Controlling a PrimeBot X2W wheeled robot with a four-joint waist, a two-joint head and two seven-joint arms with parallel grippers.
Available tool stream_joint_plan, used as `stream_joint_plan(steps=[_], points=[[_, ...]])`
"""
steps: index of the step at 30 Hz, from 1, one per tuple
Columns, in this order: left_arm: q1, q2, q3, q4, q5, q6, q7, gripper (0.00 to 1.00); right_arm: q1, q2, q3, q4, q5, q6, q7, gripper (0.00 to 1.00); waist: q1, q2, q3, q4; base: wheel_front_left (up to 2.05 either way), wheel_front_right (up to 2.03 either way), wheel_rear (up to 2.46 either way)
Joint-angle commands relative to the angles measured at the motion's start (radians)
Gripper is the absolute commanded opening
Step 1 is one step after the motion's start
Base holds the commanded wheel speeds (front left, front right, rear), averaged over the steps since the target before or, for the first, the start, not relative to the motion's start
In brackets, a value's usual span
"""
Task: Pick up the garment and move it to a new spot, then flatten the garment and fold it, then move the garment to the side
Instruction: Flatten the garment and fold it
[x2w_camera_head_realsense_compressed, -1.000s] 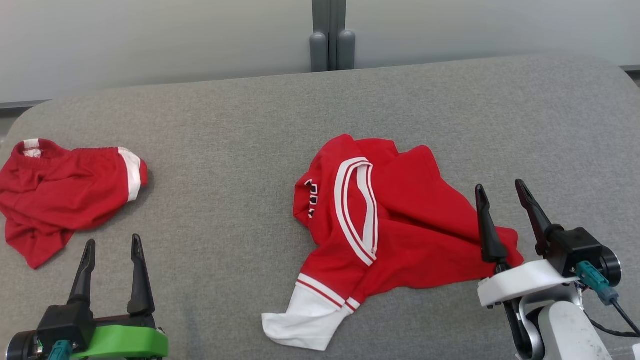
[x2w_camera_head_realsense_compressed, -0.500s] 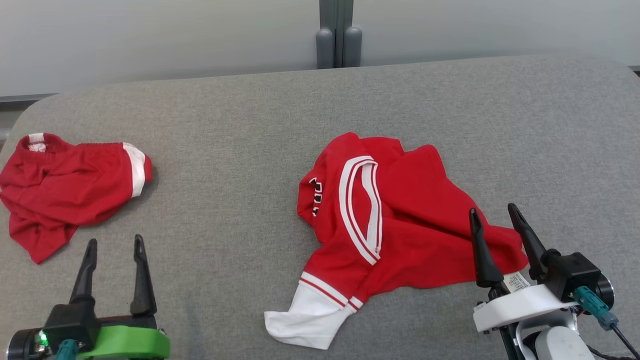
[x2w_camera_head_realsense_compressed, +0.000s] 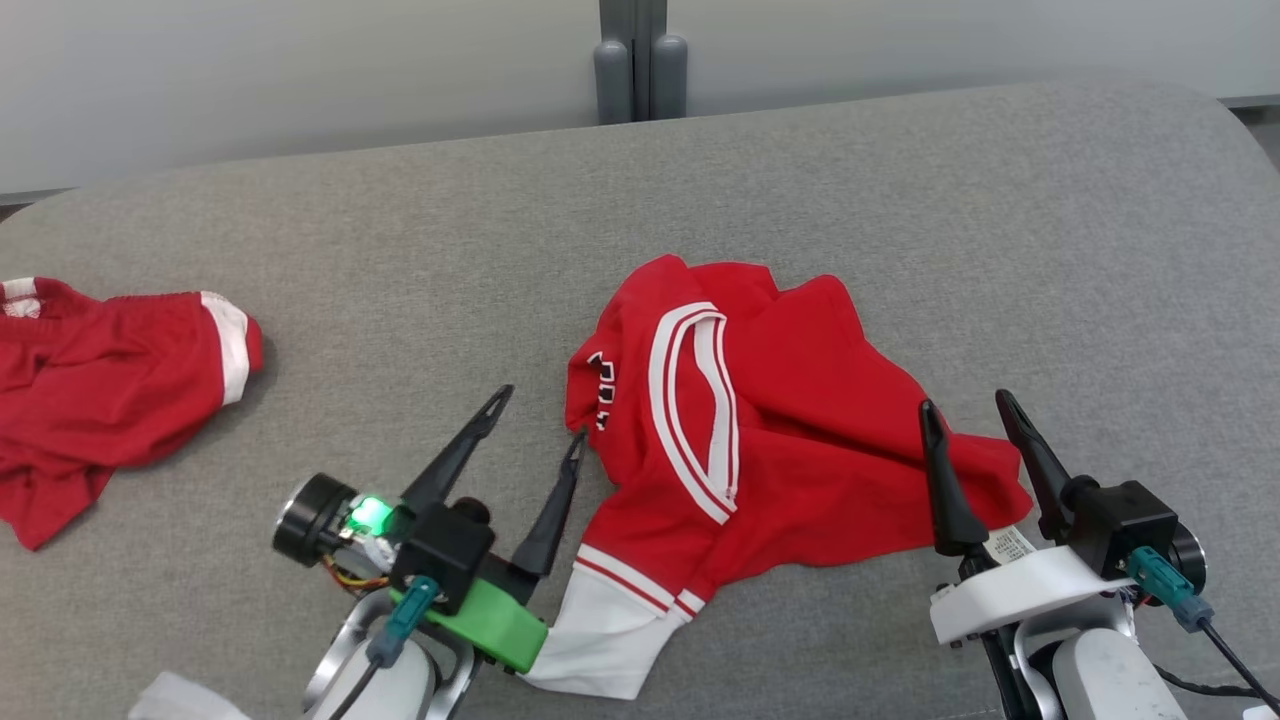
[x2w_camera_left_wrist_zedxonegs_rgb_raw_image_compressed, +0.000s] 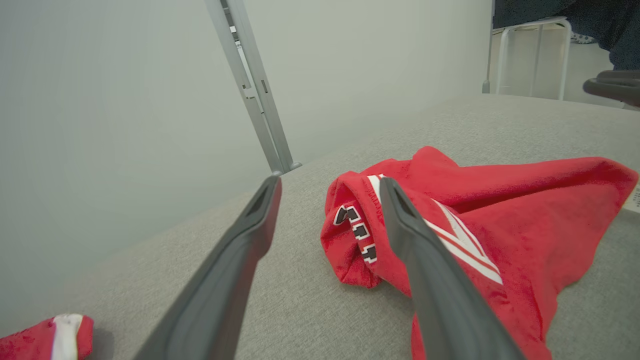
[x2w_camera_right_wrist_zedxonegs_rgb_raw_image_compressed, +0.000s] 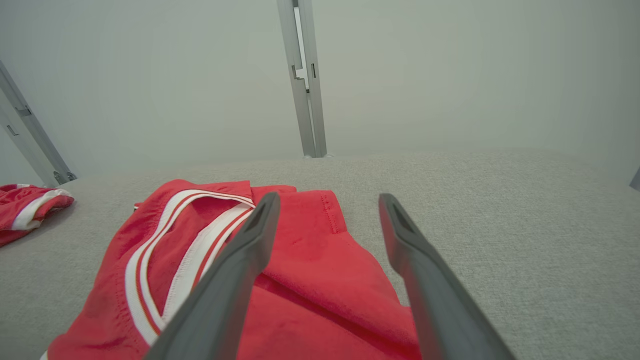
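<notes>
You are seeing only part of the shorts (x2w_camera_head_realsense_compressed: 110, 380), because the head view's left edge is cutting them off. The green mount of the left gripper (x2w_camera_head_realsense_compressed: 541, 412) is covering the near corner of the white panel (x2w_camera_head_realsense_compressed: 610, 640) on the shirt (x2w_camera_head_realsense_compressed: 800, 430). The right gripper (x2w_camera_head_realsense_compressed: 965, 400) is standing in front of the shirt's right tip, where a small label (x2w_camera_head_realsense_compressed: 1008, 545) is peeking out, its print too small to read. The chest lettering is curling under at the shirt's left fold, so you are getting only fragments of black, white-edged characters, unreadable in the left wrist view too.

The shirt is lying crumpled a little right of the middle of the grey surface (x2w_camera_head_realsense_compressed: 400, 230), well apart from the shorts at the far left. It is looking like soft red knit, with a V-neck trimmed in white and red stripes facing up and the white panel banded in red at its near end. The surface is showing a coarse woven cover and rounded far corners.

Both grippers' fingers are long, dark, matte and tapering to points. Both pairs are standing spread and gripping nothing. One left fingertip is sitting just beside the lettered fold, and you cannot tell whether it is touching. The right fingers are pointing over the shirt's right tip. Behind the surface, a grey metal post (x2w_camera_head_realsense_compressed: 640, 60) is rising against a pale wall.
</notes>
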Motion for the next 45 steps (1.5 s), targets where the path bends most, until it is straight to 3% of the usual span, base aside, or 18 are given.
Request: stream_joint_plan(steps=[1, 12, 22, 39, 40, 41, 42, 45], points=[[-0.037, 0.016, -0.04, 0.026, -0.019, -0.004, 0.0, 1.0, -0.014, -0.001, 0.002, 0.001, 0.01, -0.001, -0.003, 1.0, 0.0, 0.0, 0.014, -0.022, 0.0, 0.0, 0.0], [-0.195, 0.048, -0.362, 0.268, -0.072, -0.003, 0.0, 1.0, -0.028, -0.001, -0.001, 0.012, 0.02, -0.001, -0.003, 1.0, 0.0, 0.0, 0.034, -0.081, 0.0, 0.0, 0.0], [-0.326, -0.003, -0.542, 0.474, -0.098, -0.003, 0.003, 1.0, -0.051, -0.001, 0.011, 0.01, 0.03, -0.001, -0.003, 1.0, 0.0, 0.0, 0.064, -0.109, 0.0, 0.0, 0.0], [-0.439, -0.047, -0.597, 0.753, -0.162, -0.003, 0.002, 1.0, -0.065, -0.001, 0.014, 0.012, 0.042, -0.001, -0.003, 1.0, 0.0, 0.0, 0.09, -0.145, 0.0, 0.0, 0.0], [-0.444, -0.048, -0.6, 0.764, -0.165, -0.003, 0.003, 0.82, -0.067, -0.001, 0.015, 0.011, 0.043, -0.001, -0.003, 1.0, 0.0, 0.0, 0.091, -0.146, 0.0, 0.0, 0.0], [-0.447, -0.047, -0.6, 0.776, -0.167, -0.003, 0.003, 0.34, -0.069, -0.001, 0.015, 0.01, 0.044, -0.001, -0.003, 1.0, 0.0, 0.0, 0.092, -0.146, 0.0, 0.0, 0.0], [-0.447, -0.047, -0.597, 0.788, -0.179, -0.001, 0.003, 0.0, -0.071, -0.001, 0.017, 0.01, 0.045, -0.001, -0.003, 1.0, 0.0, 0.0, 0.093, -0.147, 0.0, 0.0, 0.0], [-0.453, -0.052, -0.59, 0.791, -0.205, -0.001, 0.002, 0.0, -0.071, -0.001, 0.017, 0.008, 0.048, -0.001, -0.003, 1.0, 0.0, 0.0, 0.094, -0.145, 0.0, 0.0, 0.0]])
